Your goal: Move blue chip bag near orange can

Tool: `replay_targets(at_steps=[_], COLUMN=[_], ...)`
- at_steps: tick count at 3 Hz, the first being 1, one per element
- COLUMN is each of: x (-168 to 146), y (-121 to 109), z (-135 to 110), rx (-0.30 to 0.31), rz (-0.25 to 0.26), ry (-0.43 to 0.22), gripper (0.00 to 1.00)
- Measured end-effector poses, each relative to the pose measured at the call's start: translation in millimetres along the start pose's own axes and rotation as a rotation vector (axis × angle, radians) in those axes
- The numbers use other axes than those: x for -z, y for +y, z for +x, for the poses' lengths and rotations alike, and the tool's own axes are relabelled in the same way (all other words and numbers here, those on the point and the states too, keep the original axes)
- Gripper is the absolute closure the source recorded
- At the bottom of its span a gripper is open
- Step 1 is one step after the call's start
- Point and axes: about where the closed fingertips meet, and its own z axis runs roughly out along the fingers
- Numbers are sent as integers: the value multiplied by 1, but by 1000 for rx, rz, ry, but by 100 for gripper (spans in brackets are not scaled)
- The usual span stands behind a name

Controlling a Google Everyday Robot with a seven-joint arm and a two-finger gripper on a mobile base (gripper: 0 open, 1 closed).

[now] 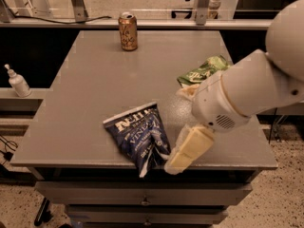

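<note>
The blue chip bag (140, 136) lies crumpled near the table's front edge, white lettering up, its lower tip reaching the edge. The orange can (128, 31) stands upright at the far edge of the table, left of centre, well apart from the bag. My gripper (189, 148) hangs at the end of the white arm (247, 91) that comes in from the right. It is low over the front of the table, just right of the bag's lower right side, and holds nothing that I can see.
A green crinkled bag (202, 71) lies on the right side of the grey table (85, 94), partly behind my arm. A white pump bottle (18, 81) stands on a lower shelf off the table's left. Drawers sit under the table front.
</note>
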Motion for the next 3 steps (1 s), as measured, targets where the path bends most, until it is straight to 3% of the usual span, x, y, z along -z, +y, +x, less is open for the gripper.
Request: replay_targets(at_steps=[1, 2, 3], x=[-21, -38, -49], y=[29, 55, 60], z=[-18, -35, -33], rx=[-8, -5, -14], rz=[-65, -112, -105], ry=[-62, -97, -101], gripper=[0, 18, 41])
